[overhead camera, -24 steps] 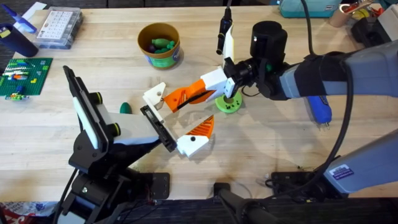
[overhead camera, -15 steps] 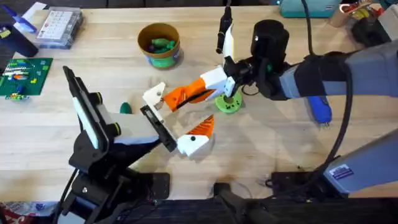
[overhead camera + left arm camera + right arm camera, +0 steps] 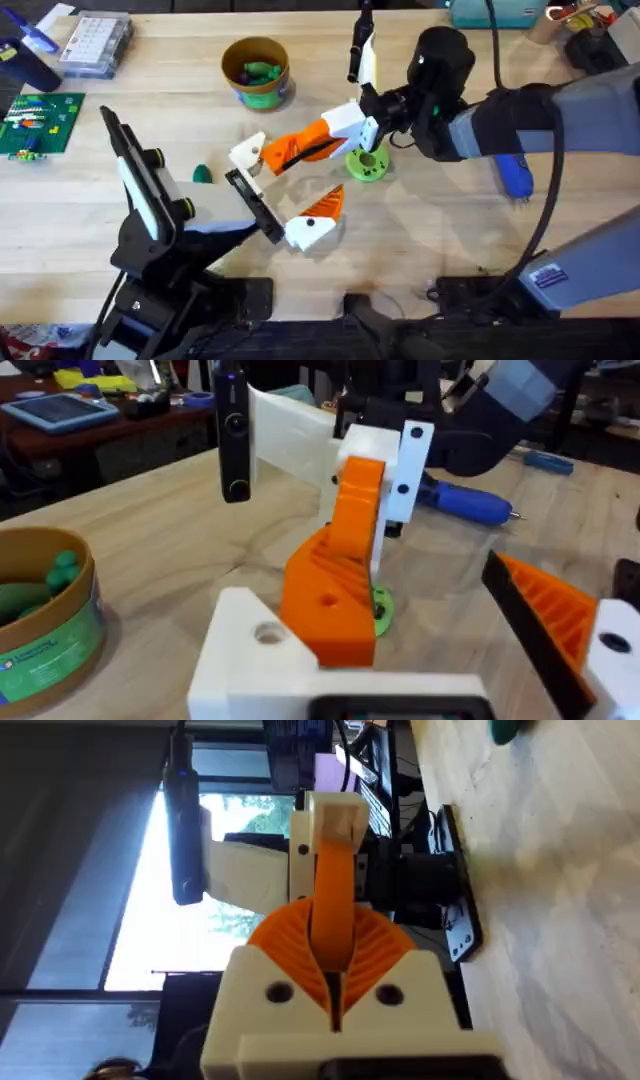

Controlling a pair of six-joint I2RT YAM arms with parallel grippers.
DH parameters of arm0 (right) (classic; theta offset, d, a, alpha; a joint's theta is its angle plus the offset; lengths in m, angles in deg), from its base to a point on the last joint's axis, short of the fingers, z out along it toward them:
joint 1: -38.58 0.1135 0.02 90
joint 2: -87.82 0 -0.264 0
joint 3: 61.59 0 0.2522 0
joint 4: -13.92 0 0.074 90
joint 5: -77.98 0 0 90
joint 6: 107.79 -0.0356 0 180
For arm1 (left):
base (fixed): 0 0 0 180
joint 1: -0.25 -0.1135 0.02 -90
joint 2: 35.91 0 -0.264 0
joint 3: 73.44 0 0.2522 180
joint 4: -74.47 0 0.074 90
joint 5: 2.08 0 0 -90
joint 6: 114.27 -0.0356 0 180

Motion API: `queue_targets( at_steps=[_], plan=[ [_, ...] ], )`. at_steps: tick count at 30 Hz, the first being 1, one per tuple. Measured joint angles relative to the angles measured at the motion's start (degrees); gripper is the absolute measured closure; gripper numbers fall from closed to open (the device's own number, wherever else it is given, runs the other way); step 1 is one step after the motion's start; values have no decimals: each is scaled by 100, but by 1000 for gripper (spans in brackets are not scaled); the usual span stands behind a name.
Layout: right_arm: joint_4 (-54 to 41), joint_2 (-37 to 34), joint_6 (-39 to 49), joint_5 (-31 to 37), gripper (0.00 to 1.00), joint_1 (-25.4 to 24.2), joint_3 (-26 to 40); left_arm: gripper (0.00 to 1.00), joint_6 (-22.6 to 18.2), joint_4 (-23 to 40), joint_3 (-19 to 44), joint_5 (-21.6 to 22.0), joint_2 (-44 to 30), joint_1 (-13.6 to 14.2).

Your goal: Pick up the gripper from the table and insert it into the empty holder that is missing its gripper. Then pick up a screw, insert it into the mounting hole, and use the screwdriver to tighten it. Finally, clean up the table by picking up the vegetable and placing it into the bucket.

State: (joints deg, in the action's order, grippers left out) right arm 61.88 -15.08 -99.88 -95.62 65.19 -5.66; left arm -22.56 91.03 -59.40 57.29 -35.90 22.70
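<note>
right pincer [image 3: 318, 140] clamps gripper [image 3: 262, 158] at holder [image 3: 252, 205] | left pincer [image 3: 430, 650] spread wide | vegetable [image 3: 202, 173] on desk [image 3: 420, 230]

Right pincer [image 3: 300, 150] shifted slightly up since the earlier frames, closed on the gripper [image 3: 285, 152]. Gripper raised with it, orange tip now nearer the holder's [image 3: 255, 203] white block [image 3: 248, 152]. Right arm's black wrist housing [image 3: 440, 60] moved slightly up over the desk [image 3: 420, 230].
</note>
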Motion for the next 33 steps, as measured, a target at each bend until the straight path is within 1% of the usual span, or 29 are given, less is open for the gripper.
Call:
queue_targets(
  at_steps=[18,21,29,33],
  plan=[
    [-59,0,-59,317,986,95,1,10,2,0,0,18,0,0],
    [-296,1,-18,345,986,138,53,10,7,2,0,25,0,0],
    [-1554,0,515,455,986,357,511,10,62,1,0,218,0,-30],
    [-1726,-40,692,501,986,422,680,10,47,-21,0,350,0,-56]
  ],
)
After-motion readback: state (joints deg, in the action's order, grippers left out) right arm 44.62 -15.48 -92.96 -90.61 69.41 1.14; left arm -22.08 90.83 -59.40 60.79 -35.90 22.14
